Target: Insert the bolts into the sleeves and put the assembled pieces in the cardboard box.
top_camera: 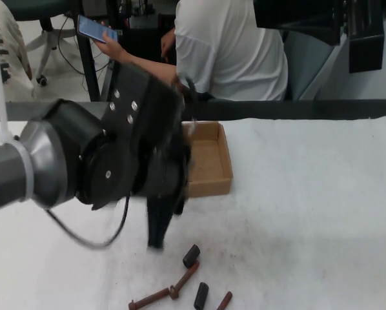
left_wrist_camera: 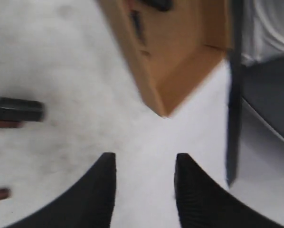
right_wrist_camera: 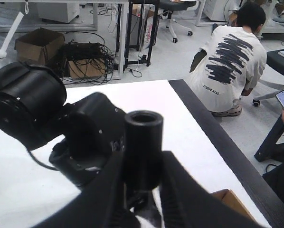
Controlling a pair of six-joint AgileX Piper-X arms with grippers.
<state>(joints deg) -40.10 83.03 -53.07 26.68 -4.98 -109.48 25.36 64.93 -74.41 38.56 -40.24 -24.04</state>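
Note:
My right gripper (right_wrist_camera: 141,176) is shut on a black sleeve (right_wrist_camera: 143,137), held upright with its hollow end showing. My left gripper (left_wrist_camera: 144,187) is open with nothing between its fingers, hanging over the white bench just off a corner of the cardboard box (left_wrist_camera: 180,61). In the high view the left arm's dark fingers (top_camera: 157,223) point down beside the cardboard box (top_camera: 212,161). Below them lie two loose black sleeves (top_camera: 191,256) (top_camera: 201,295) and rusty bolts (top_camera: 185,279) (top_camera: 148,300) (top_camera: 224,300). A sleeve (left_wrist_camera: 18,109) lies beside the left gripper.
The bulky left arm (top_camera: 96,161) hides the box's left part in the high view. A dark strip (top_camera: 296,108) edges the bench's far side, with a seated person behind it. White bench surface (top_camera: 309,213) stretches to the right of the box.

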